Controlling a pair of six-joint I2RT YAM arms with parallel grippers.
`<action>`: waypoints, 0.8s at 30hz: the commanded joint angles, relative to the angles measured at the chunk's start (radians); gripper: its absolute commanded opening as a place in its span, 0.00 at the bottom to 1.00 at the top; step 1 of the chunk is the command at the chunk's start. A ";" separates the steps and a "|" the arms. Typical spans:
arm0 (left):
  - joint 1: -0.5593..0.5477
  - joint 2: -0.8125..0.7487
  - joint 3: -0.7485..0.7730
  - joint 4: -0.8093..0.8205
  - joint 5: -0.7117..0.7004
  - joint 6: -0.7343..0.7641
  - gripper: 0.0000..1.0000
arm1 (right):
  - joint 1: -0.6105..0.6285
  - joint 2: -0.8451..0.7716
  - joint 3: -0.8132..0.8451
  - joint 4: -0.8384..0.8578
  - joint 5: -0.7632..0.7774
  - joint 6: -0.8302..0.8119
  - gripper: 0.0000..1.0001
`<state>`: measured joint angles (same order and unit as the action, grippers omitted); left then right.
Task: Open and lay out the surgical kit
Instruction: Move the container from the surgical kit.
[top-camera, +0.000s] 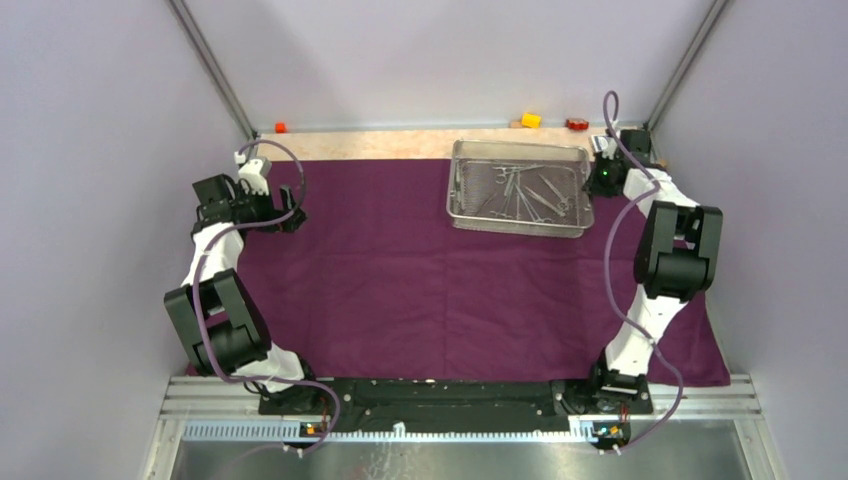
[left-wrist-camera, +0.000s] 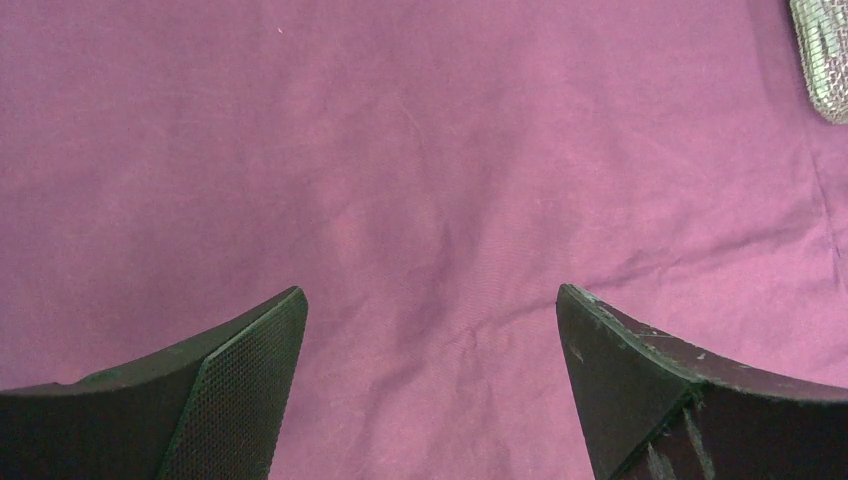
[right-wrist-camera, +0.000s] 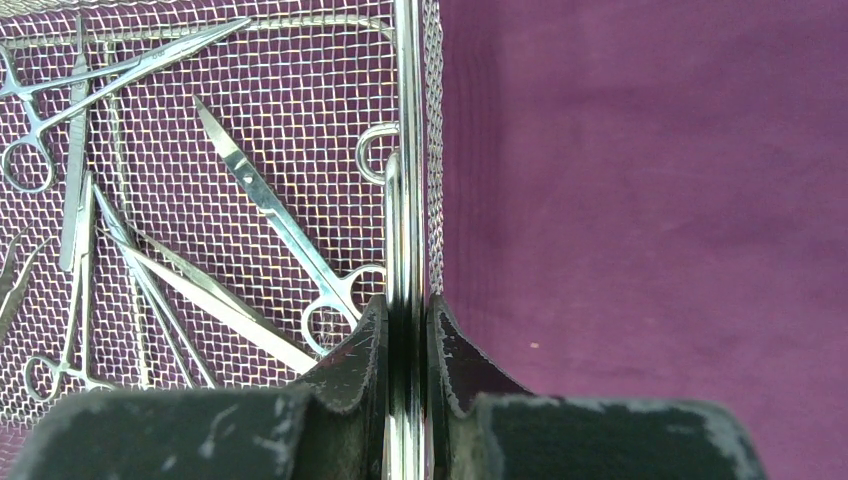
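Gripping the right wall of the rectangular silver wire-mesh steel tray (right-wrist-camera: 408, 150), the right tool (right-wrist-camera: 408, 335) is clenched on its rim. The tray sits near the far right corner of the large dark purple cloth wrap (top-camera: 400, 290), spread flat. Loose inside lie slim steel ring-handled clamps and tweezers (right-wrist-camera: 270, 215) (best moved low and level). The left tool (left-wrist-camera: 430, 290) hangs released above cloth.

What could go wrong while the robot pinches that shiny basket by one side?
1. The right gripper pinches only one side wall of the mesh tray; lifted like that, it could tilt and the loose steel tools might slide or spill.
2. Dragging the tray could bunch up the purple cloth beneath it. The open left gripper hovers far off, so it can't steady anything.
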<state>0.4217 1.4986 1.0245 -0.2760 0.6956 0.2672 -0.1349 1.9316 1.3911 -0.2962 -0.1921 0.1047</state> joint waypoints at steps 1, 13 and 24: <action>-0.007 -0.032 -0.004 0.037 0.015 0.003 0.99 | -0.036 -0.013 0.111 0.024 0.029 -0.048 0.00; -0.016 -0.030 -0.001 0.042 0.002 -0.014 0.99 | -0.063 0.082 0.235 -0.079 0.026 -0.209 0.00; -0.037 -0.019 0.007 0.046 -0.019 -0.034 0.99 | -0.080 0.145 0.285 -0.073 0.023 -0.263 0.00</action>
<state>0.3958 1.4986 1.0245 -0.2687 0.6819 0.2543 -0.2005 2.0663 1.6077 -0.4202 -0.1860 -0.1040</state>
